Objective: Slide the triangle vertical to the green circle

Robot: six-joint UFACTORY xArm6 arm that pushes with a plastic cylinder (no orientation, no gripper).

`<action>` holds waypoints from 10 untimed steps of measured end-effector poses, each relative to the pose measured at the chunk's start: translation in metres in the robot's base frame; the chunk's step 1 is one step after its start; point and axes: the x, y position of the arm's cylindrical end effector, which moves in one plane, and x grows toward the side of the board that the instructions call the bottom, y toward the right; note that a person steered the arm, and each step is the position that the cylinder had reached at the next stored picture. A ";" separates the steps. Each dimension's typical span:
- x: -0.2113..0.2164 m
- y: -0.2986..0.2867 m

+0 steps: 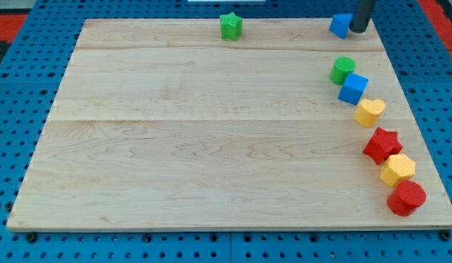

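The blue triangle [340, 25] lies at the board's top edge, toward the view's right. My tip [357, 31] stands just to its right, touching or nearly touching it. The green circle [342, 70] lies below the triangle, near the board's right side, about a fifth of the board's depth down and almost straight under it.
A blue cube [353, 88] touches the green circle at its lower right. Below it runs a curved line: a yellow heart [369, 112], a red star [382, 145], a yellow hexagon [397, 169], a red circle [407, 197]. A green star [231, 25] sits at top centre.
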 end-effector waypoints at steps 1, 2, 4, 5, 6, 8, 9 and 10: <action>-0.001 -0.003; -0.001 -0.004; 0.009 -0.007; 0.011 -0.011; 0.011 -0.023; 0.005 -0.036; 0.018 -0.040; 0.042 -0.092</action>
